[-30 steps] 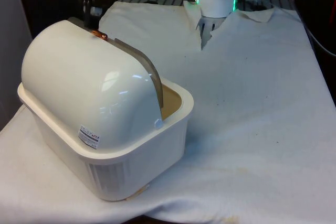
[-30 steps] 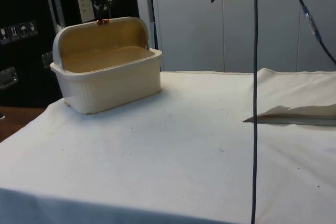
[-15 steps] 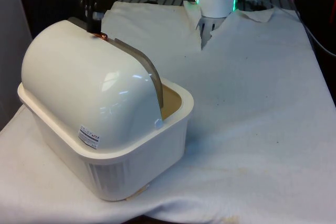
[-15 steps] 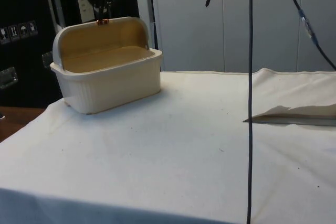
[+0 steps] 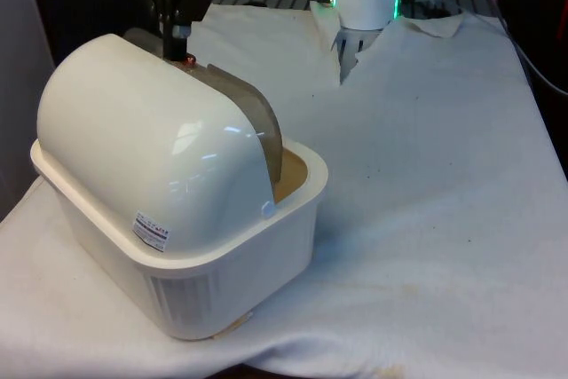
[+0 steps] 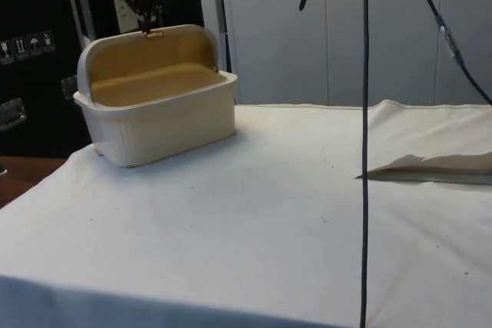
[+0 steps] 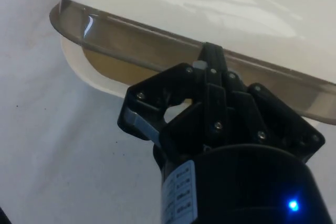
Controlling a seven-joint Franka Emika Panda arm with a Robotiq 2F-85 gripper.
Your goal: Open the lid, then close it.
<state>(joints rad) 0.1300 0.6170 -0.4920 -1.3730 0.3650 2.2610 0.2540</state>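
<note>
Front view. We record a cream bread box [image 5: 177,228] at about 8 o'clock on the table [image 5: 426,219], which is covered by a white cloth. Its domed shell takes up the near side. The translucent brownish lid [image 5: 253,122] shows as a curved band at the dome's 2 o'clock edge, partly drawn out over the opening. The small copper handle [image 5: 188,61] sits at the top of the dome. The black gripper [image 5: 176,37] hangs at the box's 12 o'clock, its fingers reaching down to the handle.

Side view. We note the box [image 6: 157,101] at 10 o'clock on the table [image 6: 269,220], its tan interior open toward this camera. The gripper [image 6: 146,24] stands at the 12 o'clock point of the arch, touching the handle [image 6: 154,34].

Wrist view. We list the lid [image 7: 157,45] as a smoky strip running under the glossy white dome. The fingers [image 7: 210,61] are pressed together at the lid's edge, pushing against the handle; the handle itself is hidden behind them.
</note>
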